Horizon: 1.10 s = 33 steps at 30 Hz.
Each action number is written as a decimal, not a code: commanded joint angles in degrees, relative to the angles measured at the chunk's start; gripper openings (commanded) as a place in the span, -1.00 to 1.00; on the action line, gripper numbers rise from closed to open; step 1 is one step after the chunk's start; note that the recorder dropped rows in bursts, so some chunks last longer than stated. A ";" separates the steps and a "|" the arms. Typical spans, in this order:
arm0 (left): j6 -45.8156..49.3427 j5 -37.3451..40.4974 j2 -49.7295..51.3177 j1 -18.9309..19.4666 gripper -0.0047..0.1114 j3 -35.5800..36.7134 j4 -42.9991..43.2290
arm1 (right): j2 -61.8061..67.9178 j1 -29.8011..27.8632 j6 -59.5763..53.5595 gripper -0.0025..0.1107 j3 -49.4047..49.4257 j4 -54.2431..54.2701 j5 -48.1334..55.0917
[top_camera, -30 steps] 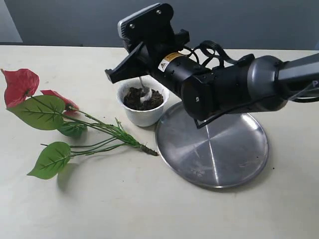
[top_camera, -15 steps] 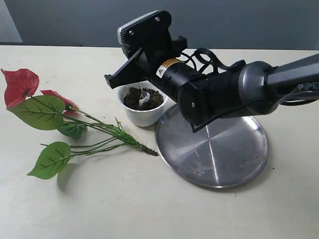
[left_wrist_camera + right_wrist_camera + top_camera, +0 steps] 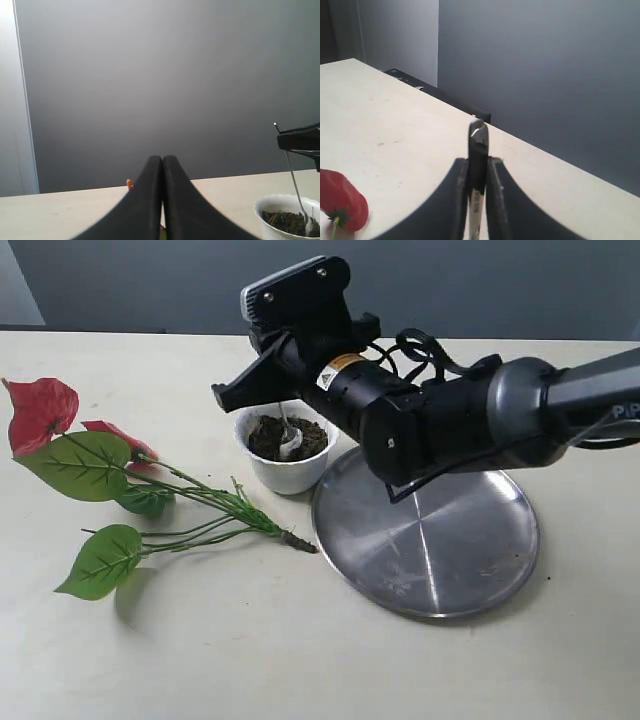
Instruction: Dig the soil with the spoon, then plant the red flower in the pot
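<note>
Right claw (image 3: 262, 390) pinches spoon (image 3: 287, 435), bowl sunk in soil (image 3: 287, 437) inside pot (image 3: 286, 450). Left claw (image 3: 162, 165) pressed together. Risk: hard levering tips pot, scattering soil toward red flower (image 3: 42, 412).

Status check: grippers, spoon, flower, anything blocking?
Right gripper shut on spoon, bowl in the pot's soil. Left gripper shut, empty. Red flower flat on table, unplanted. Nothing blocking.

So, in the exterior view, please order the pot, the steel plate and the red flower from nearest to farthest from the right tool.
1. Pot, right below the right tool.
2. Steel plate, on the right side.
3. Red flower, far left.
</note>
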 commanded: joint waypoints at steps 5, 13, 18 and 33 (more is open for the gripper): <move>-0.14 -0.20 -0.13 -0.27 -0.91 -0.13 -0.17 | -14.12 0.06 -18.20 -0.97 0.03 11.71 10.08; -0.14 -0.20 -0.13 -0.27 -0.91 -0.13 -0.17 | -23.51 -0.06 -63.22 -0.97 1.80 58.77 14.37; -0.14 -0.20 -0.13 -0.27 -0.91 -0.13 -0.17 | -23.88 -0.06 -94.87 -0.97 2.37 81.77 3.30; -0.14 -0.20 -0.13 -0.27 -0.91 -0.13 -0.17 | -12.17 -3.96 -100.42 -0.97 6.46 81.77 12.69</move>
